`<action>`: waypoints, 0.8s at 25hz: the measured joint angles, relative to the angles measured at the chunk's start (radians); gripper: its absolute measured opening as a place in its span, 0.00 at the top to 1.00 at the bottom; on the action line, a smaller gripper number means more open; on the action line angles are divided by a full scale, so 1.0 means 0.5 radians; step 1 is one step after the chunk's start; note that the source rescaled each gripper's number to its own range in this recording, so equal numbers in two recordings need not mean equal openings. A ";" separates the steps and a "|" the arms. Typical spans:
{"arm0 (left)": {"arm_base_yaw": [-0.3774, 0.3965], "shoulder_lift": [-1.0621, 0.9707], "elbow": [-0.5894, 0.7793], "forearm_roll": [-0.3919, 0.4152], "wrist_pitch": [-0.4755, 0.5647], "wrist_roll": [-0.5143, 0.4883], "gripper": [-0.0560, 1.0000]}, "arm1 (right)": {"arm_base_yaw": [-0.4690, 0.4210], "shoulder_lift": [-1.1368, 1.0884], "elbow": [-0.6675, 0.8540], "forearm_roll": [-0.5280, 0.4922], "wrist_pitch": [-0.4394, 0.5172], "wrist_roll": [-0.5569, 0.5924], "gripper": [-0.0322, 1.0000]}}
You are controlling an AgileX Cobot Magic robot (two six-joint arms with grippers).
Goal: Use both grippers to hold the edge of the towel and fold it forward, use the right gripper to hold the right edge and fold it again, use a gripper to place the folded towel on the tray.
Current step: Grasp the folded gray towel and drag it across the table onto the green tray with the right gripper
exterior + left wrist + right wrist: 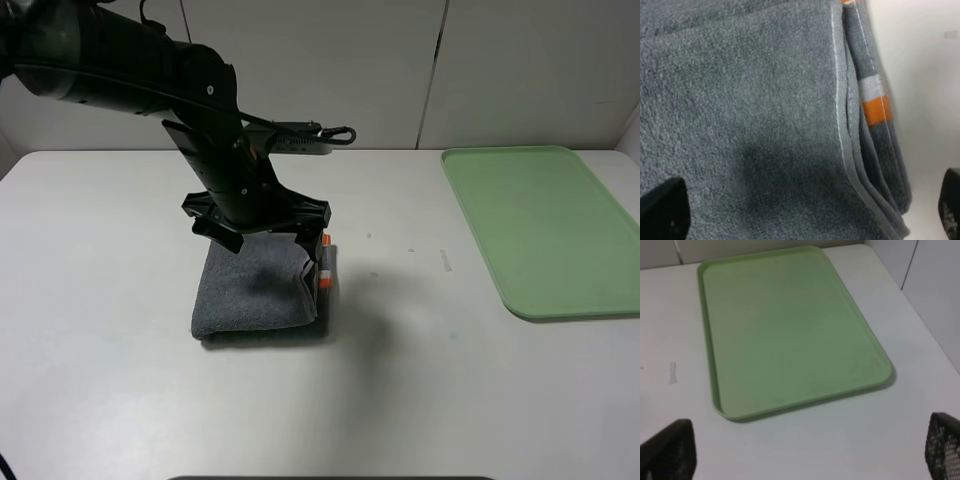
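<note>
Lying folded on the bench (pixel 100 400), left of centre and well apart from the tray (pixel 540 225), the towel (pixel 255 295) is a grey, nearly square pad. Its outline is too even to tell a long axis from the high view. Its stacked hemmed edges are on the right side, toward the tray, and run front to back. An orange and white band (pixel 875 102) shows on a lower layer along that side. The smooth folded face is on top, with a white stitched hem (pixel 840 100) marking the upper layer's right edge.

The left tool (pixel 268 243) hangs over the towel's rear half, jaws spread wide and holding nothing. One finger (pixel 662 210) is over the grey top face. The other finger (pixel 950 207) is past the hemmed side, over bare bench. Neither tip touches the cloth.

The right tool (pixel 805 450) is also spread wide and holds nothing. Its wrist view shows it above bare bench near one short end of the green tray, whose long axis runs away from it. It does not show in the high view.
</note>
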 joint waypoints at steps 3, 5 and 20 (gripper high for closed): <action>0.000 -0.038 0.000 0.003 0.025 0.000 0.00 | 0.000 0.000 0.000 0.000 0.000 0.000 0.00; 0.000 -0.080 0.000 0.007 0.090 0.000 0.00 | 0.000 0.000 0.000 0.000 0.000 0.000 0.00; 0.006 -0.643 0.000 0.133 0.784 0.112 0.00 | 0.000 0.000 0.000 0.006 0.000 0.000 0.00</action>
